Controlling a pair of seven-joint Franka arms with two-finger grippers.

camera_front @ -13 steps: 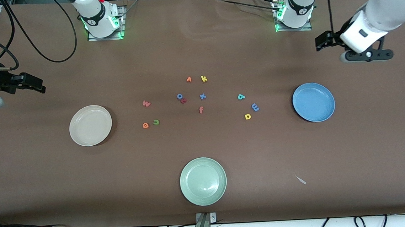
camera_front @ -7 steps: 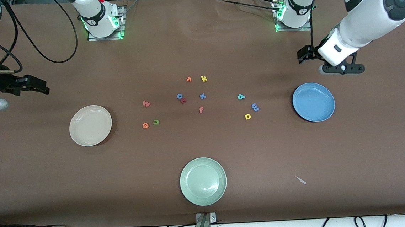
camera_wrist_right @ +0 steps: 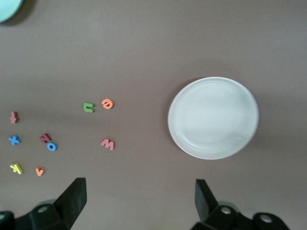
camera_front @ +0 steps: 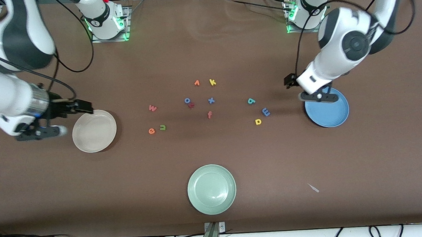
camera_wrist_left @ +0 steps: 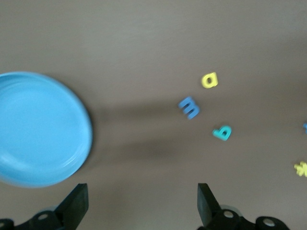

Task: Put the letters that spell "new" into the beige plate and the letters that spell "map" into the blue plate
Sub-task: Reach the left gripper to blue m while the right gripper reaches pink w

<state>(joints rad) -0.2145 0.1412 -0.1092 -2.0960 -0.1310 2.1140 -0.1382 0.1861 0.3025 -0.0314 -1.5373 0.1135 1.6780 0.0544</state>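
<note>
stage: approach, nothing moved | left gripper (camera_front: 291, 83) wide, empty, over blue plate (camera_front: 331, 112) rim; I read it nearest the m (camera_front: 266, 111), a (camera_front: 258, 121), p (camera_front: 251, 100), frame centre-right | right gripper (camera_front: 84, 107) wide, empty, at beige plate (camera_front: 94, 136); w (camera_front: 152, 108), e (camera_front: 151, 131), n (camera_front: 162, 127) centre-left | path open; middle decoy letters apart.

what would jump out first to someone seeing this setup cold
Three empty plates ring a scatter of tiny foam letters at mid-table: the beige plate toward the right arm's end, the blue plate toward the left arm's end, and a pale green plate nearest the front camera. The open right gripper hangs at the beige plate's edge; the open left gripper hangs beside the blue plate.
</note>
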